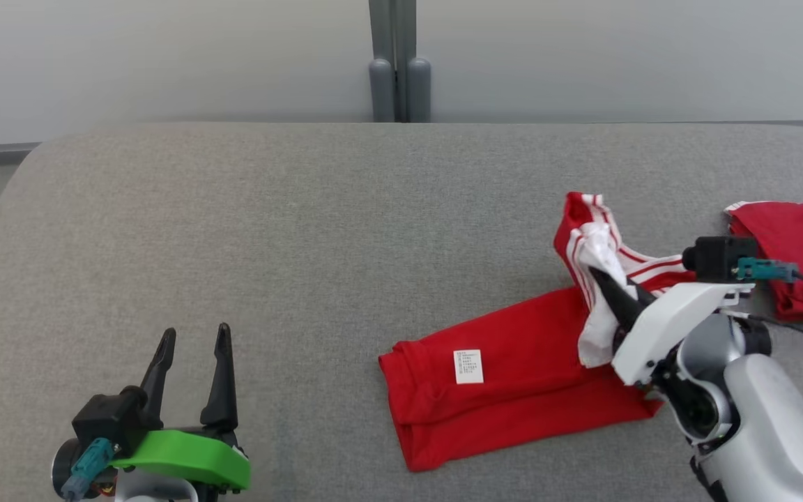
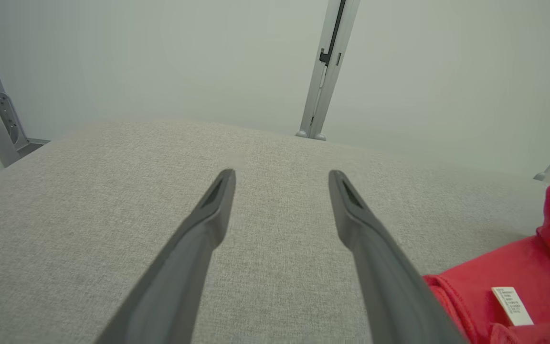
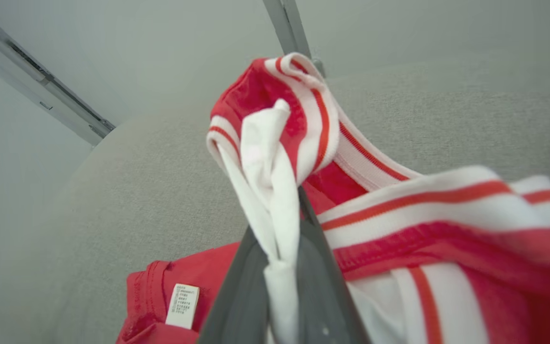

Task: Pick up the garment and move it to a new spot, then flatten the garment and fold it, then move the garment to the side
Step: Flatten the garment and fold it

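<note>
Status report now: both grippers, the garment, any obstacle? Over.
Right gripper jaws shut on red garment, striped part raised. Left gripper jaws open above grey surface. No obstacle seen.

Bright, even, diffuse light, faint soft shadow along garment (image 1: 513,376) edge, head view sharp, right wrist view blurred on near fabric, wide-angle stretch toward wrist-view edges

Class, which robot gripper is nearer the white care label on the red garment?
Right. The right gripper is shut on the garment just right of the label; the left gripper hangs open far left.
</note>
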Tool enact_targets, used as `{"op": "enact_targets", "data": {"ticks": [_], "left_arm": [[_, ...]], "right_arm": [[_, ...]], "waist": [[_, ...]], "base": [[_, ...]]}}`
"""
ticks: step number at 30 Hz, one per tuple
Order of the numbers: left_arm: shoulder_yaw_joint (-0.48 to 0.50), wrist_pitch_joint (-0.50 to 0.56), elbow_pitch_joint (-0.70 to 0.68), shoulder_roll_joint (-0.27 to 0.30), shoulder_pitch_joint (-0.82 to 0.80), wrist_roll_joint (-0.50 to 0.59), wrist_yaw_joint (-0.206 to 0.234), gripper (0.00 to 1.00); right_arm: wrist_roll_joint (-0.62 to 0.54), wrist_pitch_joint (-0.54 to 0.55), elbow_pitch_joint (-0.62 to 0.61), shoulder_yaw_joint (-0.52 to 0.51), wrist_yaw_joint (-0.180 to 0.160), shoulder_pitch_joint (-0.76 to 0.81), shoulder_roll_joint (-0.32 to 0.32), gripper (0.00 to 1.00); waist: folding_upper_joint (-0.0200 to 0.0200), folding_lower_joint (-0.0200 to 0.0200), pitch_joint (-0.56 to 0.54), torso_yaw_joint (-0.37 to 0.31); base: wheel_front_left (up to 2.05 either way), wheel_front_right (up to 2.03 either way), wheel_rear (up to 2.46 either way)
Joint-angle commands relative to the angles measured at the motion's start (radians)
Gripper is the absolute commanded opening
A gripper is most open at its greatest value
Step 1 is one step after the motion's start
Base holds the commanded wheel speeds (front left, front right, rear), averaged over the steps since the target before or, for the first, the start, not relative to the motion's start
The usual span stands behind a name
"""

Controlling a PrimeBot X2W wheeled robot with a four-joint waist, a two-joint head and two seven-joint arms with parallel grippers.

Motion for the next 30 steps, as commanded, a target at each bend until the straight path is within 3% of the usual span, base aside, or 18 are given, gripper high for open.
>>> {"op": "enact_targets", "data": {"ticks": [1,9,18,19,20,21,22,30], "left_arm": [[-0.001,-0.001,0.006,0.0,-0.013,0.005,-0.006,1.0],[-0.025,0.009,0.038,-0.006,-0.028,0.001,-0.022,1.0],[-0.042,0.008,0.069,-0.019,-0.052,-0.004,-0.035,1.0],[-0.041,0.008,0.071,-0.019,-0.053,-0.005,-0.035,1.0],[-0.04,0.007,0.073,-0.018,-0.054,-0.007,-0.035,1.0],[-0.038,0.007,0.074,-0.016,-0.053,-0.007,-0.034,1.0],[-0.036,0.006,0.075,-0.014,-0.052,-0.007,-0.033,1.0],[-0.022,0.004,0.074,-0.004,-0.028,-0.008,-0.023,1.0]], "right_arm": [[-0.006,0.016,-0.021,0.016,0.0,0.023,0.02,0.0],[-0.029,0.071,-0.078,0.09,0.0,0.106,0.123,0.0],[-0.037,0.05,0.045,0.133,0.0,0.097,0.157,0.0],[-0.04,0.044,0.06,0.134,0.0,0.092,0.158,0.07],[-0.04,0.04,0.077,0.139,0.0,0.09,0.159,0.36],[-0.038,0.037,0.086,0.146,0.0,0.087,0.159,0.53],[-0.028,0.031,0.092,0.153,0.0,0.083,0.16,1.0],[0.042,-0.026,-0.002,0.231,0.0,0.083,0.142,1.0]], "waist": [[0.0,0.0,-0.012,0.044],[0.0,0.0,-0.013,0.15],[0.0,0.0,-0.002,0.205],[0.0,0.0,-0.001,0.205],[0.0,0.0,0.0,0.203],[0.0,0.0,0.001,0.2],[0.0,0.0,0.001,0.194],[0.0,0.0,-0.029,0.125]], "base": [[0.0,0.0,0.0],[0.0,0.0,0.0],[0.0,0.0,0.0],[0.0,0.0,0.0],[0.0,0.0,0.0],[0.0,0.0,0.0],[0.0,0.0,0.0],[0.0,0.0,0.0]]}}
